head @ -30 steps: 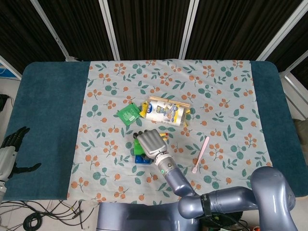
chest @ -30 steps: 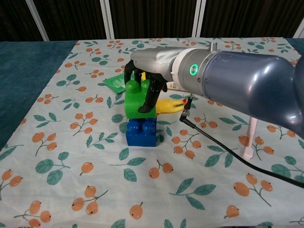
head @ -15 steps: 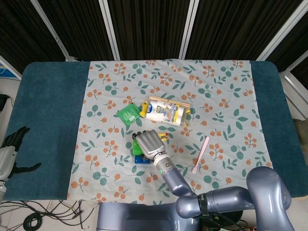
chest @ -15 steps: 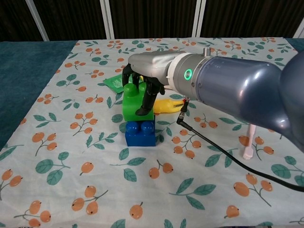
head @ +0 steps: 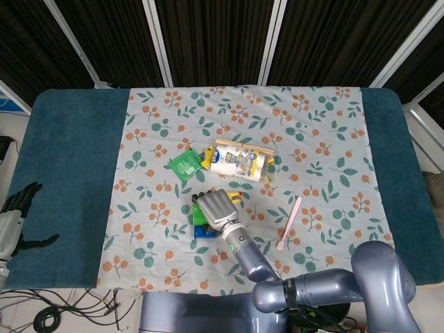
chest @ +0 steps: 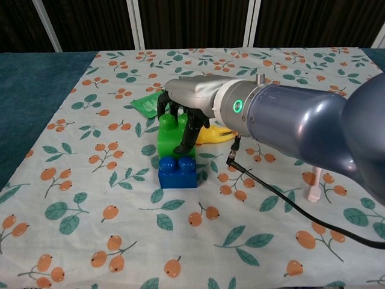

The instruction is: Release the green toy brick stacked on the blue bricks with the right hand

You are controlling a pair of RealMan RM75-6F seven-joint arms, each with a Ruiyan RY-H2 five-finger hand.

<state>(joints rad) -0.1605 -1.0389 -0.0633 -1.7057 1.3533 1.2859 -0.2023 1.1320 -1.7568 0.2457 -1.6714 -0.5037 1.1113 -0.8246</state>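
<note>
The right hand point(chest: 183, 108) is curled over the green toy brick point(chest: 171, 139), fingers point(chest: 191, 133) draped down its front and side faces; it grips the brick from above. The green toy brick sits directly beneath the palm, stacked on the blue bricks point(chest: 177, 173), which rest on the floral cloth point(chest: 90, 198).

Change from the earlier frames: the hand and green brick have come down. One second ago the green brick stood higher and slightly tilted on the blue bricks; it now sits lower and squarer, with less of its lower edge overhanging. The wrist has also dropped and shifted slightly toward the robot.

View differences: the chest view shows the finger wrap, the stacking order and the black cable point(chest: 283, 201) trailing from the wrist. The head view shows the right hand point(head: 216, 207) from above, hiding most of the stack; only slivers of green and blue show at its left edge. Beyond the hand lie a green packet point(head: 185, 164) and a white snack pack point(head: 239, 161); to its right a pink stick point(head: 290, 222). Only the head view shows the left hand point(head: 14, 215), well apart at the table's point(head: 62, 152) left edge, fingers spread, holding nothing.
</note>
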